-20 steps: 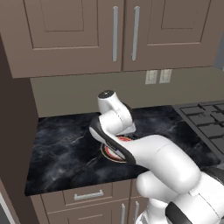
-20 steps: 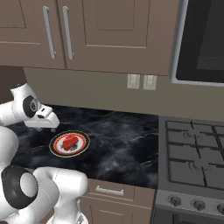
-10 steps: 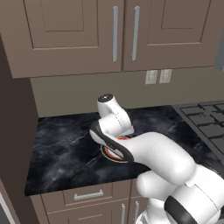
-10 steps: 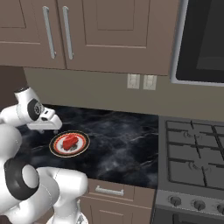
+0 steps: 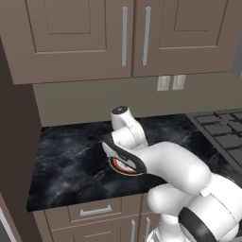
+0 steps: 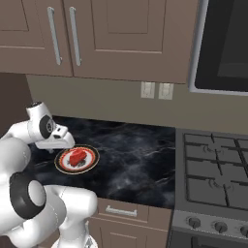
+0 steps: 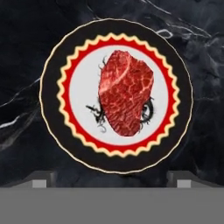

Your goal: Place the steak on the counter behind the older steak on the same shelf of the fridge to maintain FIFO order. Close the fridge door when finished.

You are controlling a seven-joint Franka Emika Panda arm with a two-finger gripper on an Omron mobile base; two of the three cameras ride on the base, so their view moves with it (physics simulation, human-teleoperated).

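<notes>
At the bottom of the hand view, the gripper (image 7: 111, 177) stands wide apart, holding nothing. Just above it, at frame centre, the steak (image 7: 125, 98) lies on the plate (image 7: 52, 78). The plate rests on the counter (image 7: 26, 35).

A small bright red raw steak (image 6: 76, 157) lies on a round dark-rimmed plate (image 6: 90, 165) on the black marbled stone counter (image 6: 131, 164), the white arm's hand directly above the plate's left edge, a black gas stove (image 6: 215, 177) at right.
</notes>
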